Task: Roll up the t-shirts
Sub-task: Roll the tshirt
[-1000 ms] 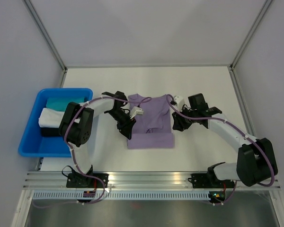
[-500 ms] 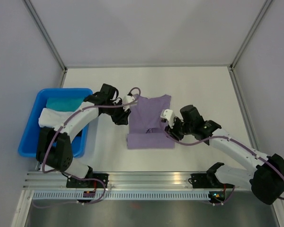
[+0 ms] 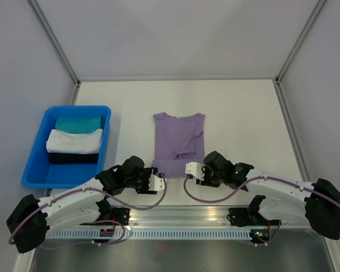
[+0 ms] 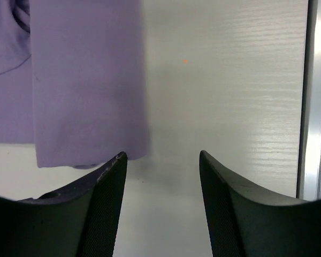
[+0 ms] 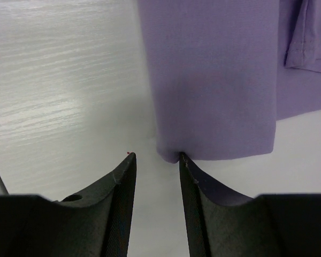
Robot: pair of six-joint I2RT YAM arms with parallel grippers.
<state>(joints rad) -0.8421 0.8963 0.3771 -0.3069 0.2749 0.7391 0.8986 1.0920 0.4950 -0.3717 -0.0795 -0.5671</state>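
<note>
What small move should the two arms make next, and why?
Probably nudge both forward and close. The left end effector and right end effector are open, each with a near corner of the t-shirt just at its fingertips, not yet gripped.

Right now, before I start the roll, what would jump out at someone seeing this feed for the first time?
A lavender t-shirt lies flat, folded narrow, in the middle of the table. The left hand and right hand sit open at its near hem, one by each corner. A blue bin at the table's left edge holds folded clothes.
</note>
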